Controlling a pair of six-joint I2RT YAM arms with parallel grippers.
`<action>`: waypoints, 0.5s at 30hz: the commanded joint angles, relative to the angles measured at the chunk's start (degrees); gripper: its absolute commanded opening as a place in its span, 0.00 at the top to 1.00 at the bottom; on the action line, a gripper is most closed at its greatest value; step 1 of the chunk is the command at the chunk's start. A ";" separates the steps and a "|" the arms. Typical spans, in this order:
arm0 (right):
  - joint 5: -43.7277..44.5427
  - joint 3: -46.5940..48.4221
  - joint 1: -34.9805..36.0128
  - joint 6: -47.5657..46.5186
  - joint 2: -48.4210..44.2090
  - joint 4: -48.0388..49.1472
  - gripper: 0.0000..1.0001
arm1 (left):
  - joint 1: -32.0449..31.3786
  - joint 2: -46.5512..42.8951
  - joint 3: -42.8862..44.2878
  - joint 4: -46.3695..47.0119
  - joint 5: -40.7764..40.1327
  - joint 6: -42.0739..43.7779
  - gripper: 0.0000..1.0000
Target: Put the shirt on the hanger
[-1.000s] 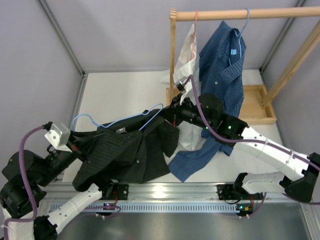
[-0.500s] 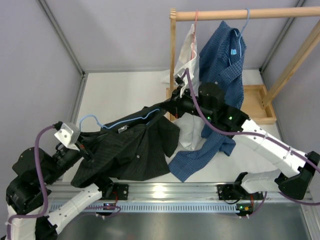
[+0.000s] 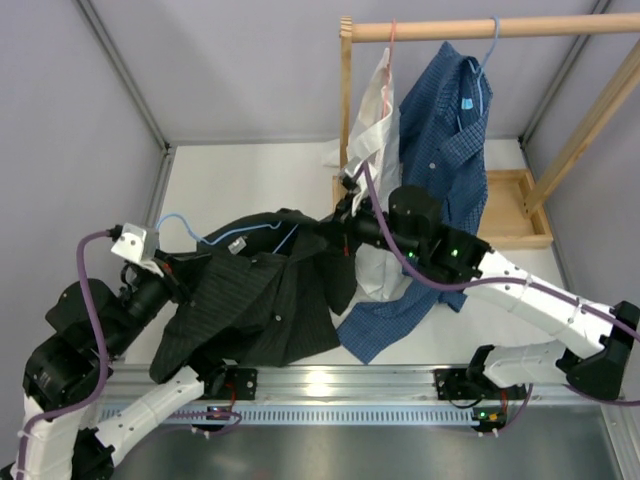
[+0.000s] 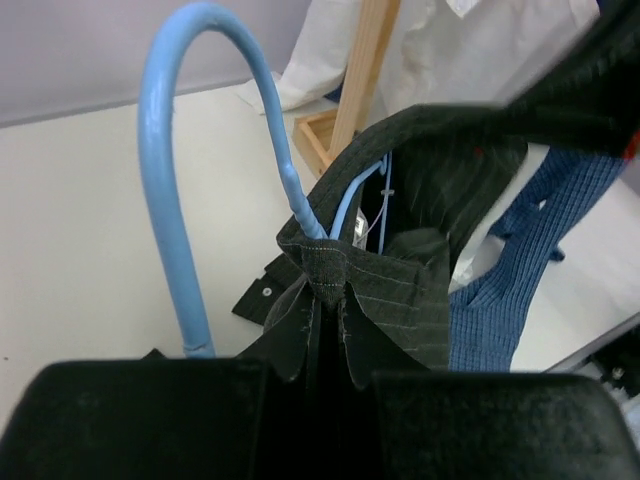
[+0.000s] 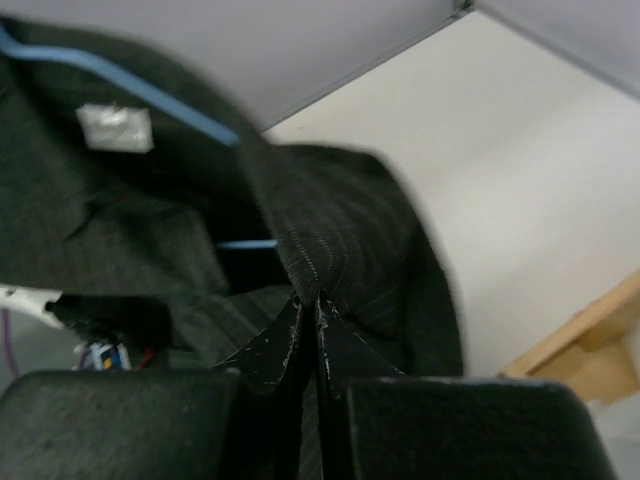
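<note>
Left hand [image 4: 325, 295] pinches the shirt [image 3: 262, 305] collar by the hanger [image 4: 162, 150] hook; right hand [image 5: 308, 312] pinches its far shoulder. Shirt drapes between them over the worktop [image 3: 250, 175]; spreading gently should seat that shoulder on the hanger.

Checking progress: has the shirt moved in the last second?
Yes. The shirt has shifted at the top, its shoulder now covering the hanger end.
</note>
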 commanded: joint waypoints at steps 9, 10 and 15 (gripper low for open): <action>6.14 -12.05 14.05 6.28 1.26 18.55 0.80 | 0.18 6.97 -11.93 26.46 14.48 -7.58 1.00; 6.50 -13.19 14.05 6.28 -0.06 18.45 0.72 | 0.18 6.36 -13.16 27.16 15.46 -6.10 1.00; 9.22 -19.96 13.96 5.84 -13.92 7.78 0.39 | 0.10 1.61 -20.89 25.52 12.41 -0.91 1.00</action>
